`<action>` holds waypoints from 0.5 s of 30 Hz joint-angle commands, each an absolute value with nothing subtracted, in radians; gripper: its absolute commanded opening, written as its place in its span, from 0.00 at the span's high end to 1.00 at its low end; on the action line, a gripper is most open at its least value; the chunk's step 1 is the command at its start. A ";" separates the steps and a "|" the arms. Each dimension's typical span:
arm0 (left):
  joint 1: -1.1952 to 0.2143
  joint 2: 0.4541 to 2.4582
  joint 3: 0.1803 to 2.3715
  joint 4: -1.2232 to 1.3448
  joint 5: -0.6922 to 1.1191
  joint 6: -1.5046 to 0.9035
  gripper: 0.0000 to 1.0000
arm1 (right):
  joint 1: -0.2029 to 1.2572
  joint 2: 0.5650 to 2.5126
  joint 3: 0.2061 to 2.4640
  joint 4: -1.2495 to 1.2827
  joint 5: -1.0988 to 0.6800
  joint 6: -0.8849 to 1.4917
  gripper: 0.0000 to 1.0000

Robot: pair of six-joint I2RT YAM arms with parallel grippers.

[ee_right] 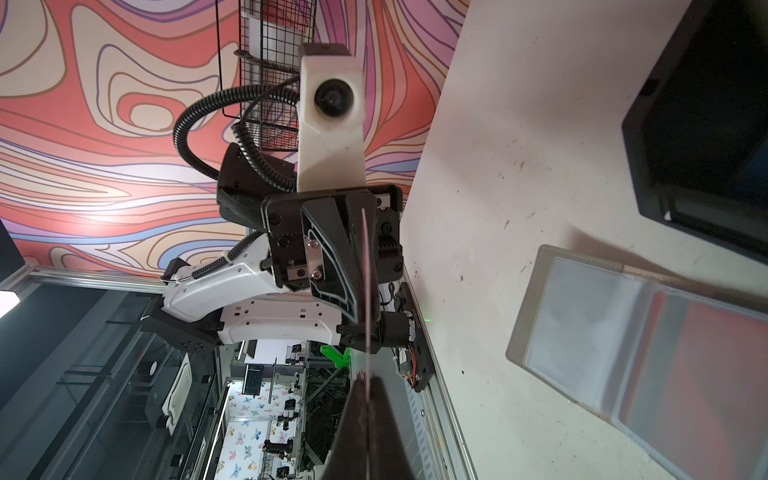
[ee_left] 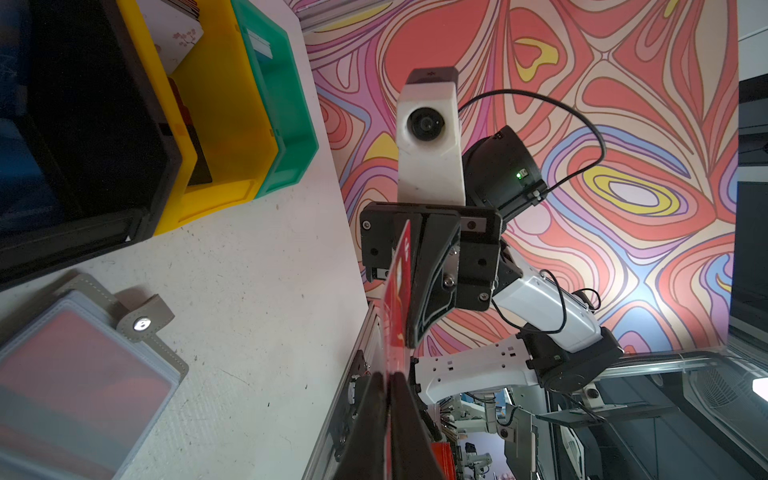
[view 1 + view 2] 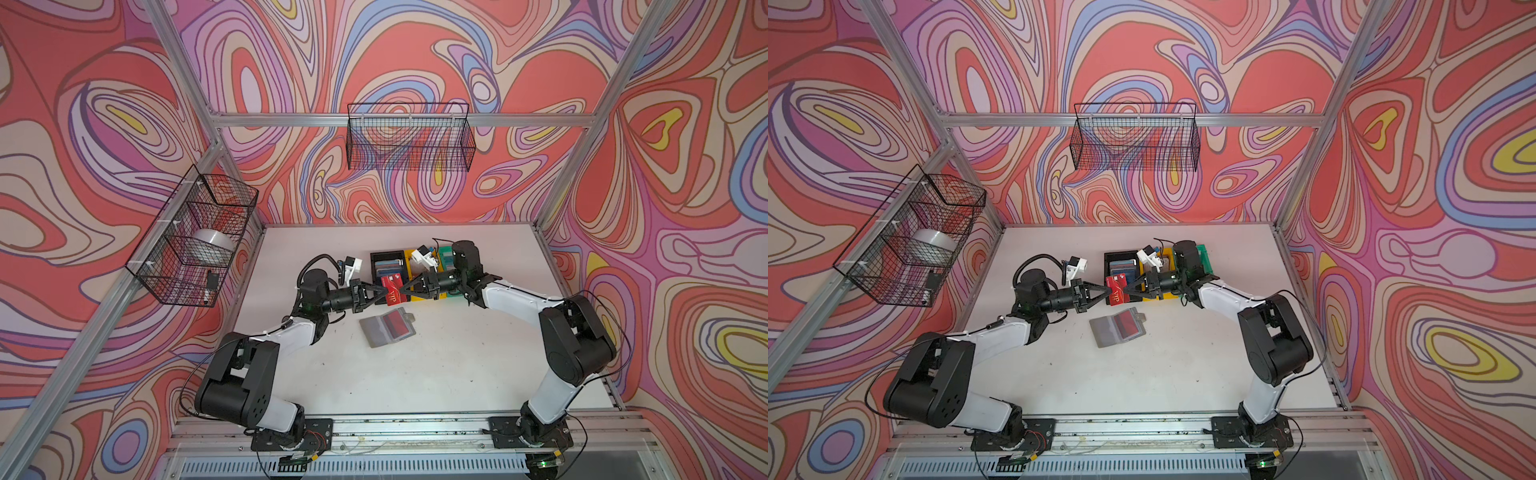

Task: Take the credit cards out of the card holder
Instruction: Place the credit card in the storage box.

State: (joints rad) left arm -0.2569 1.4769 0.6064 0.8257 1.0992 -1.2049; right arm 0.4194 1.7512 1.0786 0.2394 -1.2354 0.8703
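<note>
My left fingers (image 3: 382, 295) pinch one edge of the red credit card (image 3: 390, 284), and my right fingers (image 3: 406, 288) pinch the opposite edge (both narrow). The card hangs just beyond the card holder (image 3: 380, 332), which lies open on the bench (image 3: 457, 353) with a second red card (image 3: 397, 322) inside a sleeve.

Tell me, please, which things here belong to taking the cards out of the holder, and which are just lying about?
Job in hand:
- red VIP card, pinched between left claw and right claw
- card holder, lying open, a red card in its sleeve

Lying about:
- black bin with cards inside, yellow bin, green bin
- back wire basket; side wire basket holding a tape roll
</note>
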 commanded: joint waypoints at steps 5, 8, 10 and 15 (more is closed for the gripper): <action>-0.267 1.472 0.638 0.850 1.109 -1.212 1.00 | 0.446 1.790 1.091 0.259 -1.264 0.868 1.00; -0.267 1.477 0.641 0.854 1.114 -1.216 1.00 | 0.447 1.798 1.098 0.250 -1.264 0.867 1.00; -0.267 1.476 0.645 0.843 1.117 -1.212 1.00 | 0.447 1.799 1.107 0.213 -1.260 0.844 1.00; -0.267 1.455 0.677 0.717 1.136 -1.146 1.00 | 0.446 1.796 1.180 -0.048 -1.221 0.657 0.98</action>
